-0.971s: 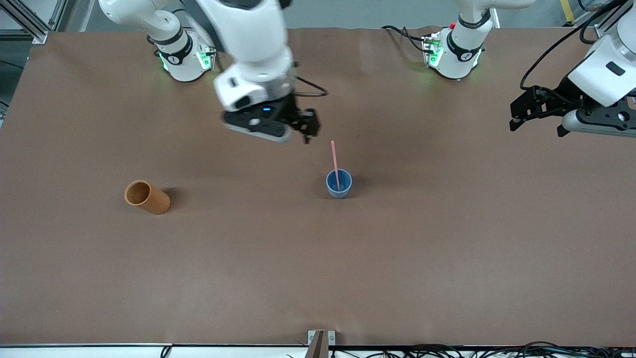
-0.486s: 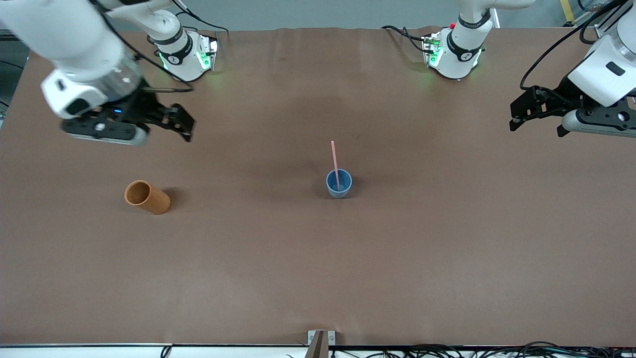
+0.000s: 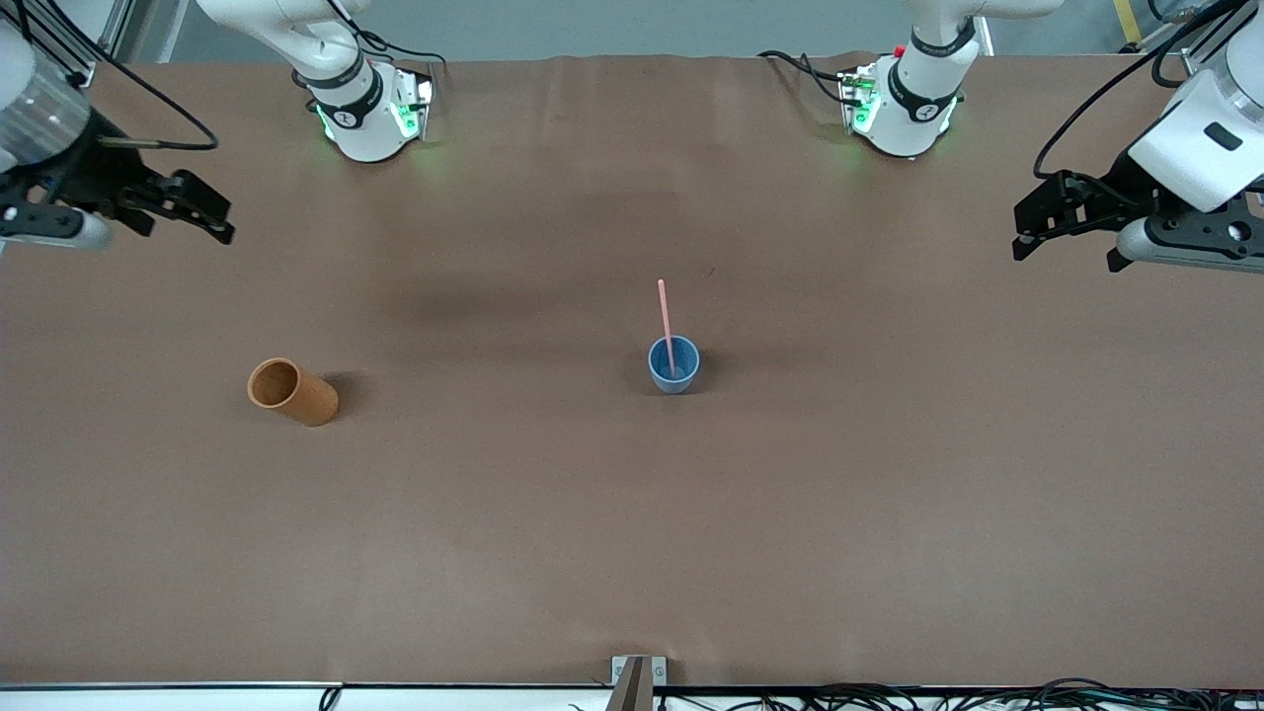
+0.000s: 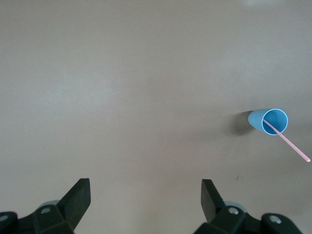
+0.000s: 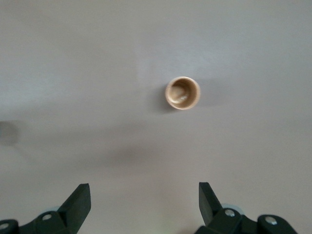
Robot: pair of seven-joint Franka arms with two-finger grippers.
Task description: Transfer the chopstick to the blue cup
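Observation:
The blue cup [image 3: 673, 365] stands upright near the middle of the table. The pale pink chopstick [image 3: 666, 321] stands in it, leaning on the rim, its upper end well above the cup. Both also show in the left wrist view, the cup [image 4: 269, 120] and the chopstick [image 4: 291, 145]. My right gripper [image 3: 209, 209] is open and empty, up over the right arm's end of the table, far from the cup. My left gripper [image 3: 1023, 233] is open and empty over the left arm's end of the table, waiting. Its open fingers [image 4: 80, 195] frame bare table.
An orange-brown cylindrical cup [image 3: 292, 392] stands upright toward the right arm's end of the table, empty, and shows from above in the right wrist view [image 5: 183, 92]. The brown table cover [image 3: 632, 553] is bare elsewhere. Cables lie along the table's front edge.
My right gripper has swung from over the middle of the table beside the chopstick out to the right arm's end, still open. The cup, the chopstick and the left arm have not moved.

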